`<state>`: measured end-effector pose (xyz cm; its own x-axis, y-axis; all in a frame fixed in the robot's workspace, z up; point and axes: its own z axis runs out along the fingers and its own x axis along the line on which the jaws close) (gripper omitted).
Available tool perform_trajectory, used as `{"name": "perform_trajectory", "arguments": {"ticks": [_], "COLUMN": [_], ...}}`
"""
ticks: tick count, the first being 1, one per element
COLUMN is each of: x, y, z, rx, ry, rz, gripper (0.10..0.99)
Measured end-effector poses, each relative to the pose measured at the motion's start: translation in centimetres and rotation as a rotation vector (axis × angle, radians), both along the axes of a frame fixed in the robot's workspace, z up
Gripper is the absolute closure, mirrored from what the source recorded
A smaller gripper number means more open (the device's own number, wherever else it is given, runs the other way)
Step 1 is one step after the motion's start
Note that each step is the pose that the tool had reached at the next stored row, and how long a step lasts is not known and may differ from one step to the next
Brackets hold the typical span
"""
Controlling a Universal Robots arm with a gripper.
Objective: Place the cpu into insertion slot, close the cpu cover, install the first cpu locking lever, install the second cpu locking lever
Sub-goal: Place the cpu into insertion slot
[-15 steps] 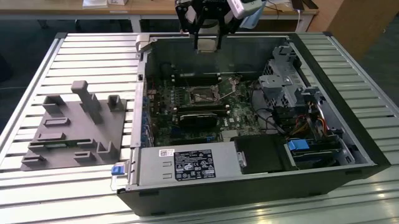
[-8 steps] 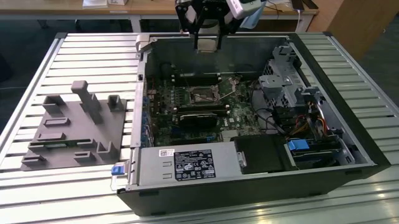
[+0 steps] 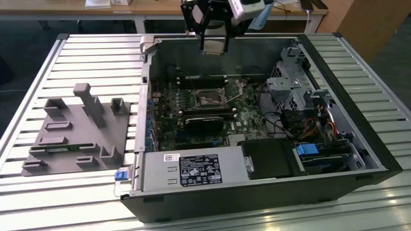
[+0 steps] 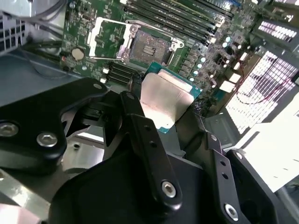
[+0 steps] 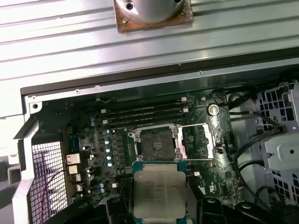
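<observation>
Black gripper clamped on small square silver-topped cpu, above open black computer case. Black-rimmed square insertion slot uncovered; thin silver cpu cover flipped open beside it.

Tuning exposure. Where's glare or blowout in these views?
Second wrist view: cpu lid washes out white, vented case wall blown out. First wrist view: cpu lid evenly lit, table slats bright. Exterior view: table slats glare along the bottom, motherboard shadowed.
</observation>
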<state>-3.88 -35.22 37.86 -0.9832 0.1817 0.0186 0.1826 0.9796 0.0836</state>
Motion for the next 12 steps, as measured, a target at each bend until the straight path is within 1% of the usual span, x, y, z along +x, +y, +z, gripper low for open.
{"name": "perform_trajectory", "arguments": {"ticks": [5,12], "x": [0.00,0.00], "y": [0.00,0.00], "z": [-0.03,-0.07], "rx": [-0.005,-0.009], "ry": [0.0001,0.0001], "rz": [-0.055,-0.134], "gripper": [0.549,0.549]}}
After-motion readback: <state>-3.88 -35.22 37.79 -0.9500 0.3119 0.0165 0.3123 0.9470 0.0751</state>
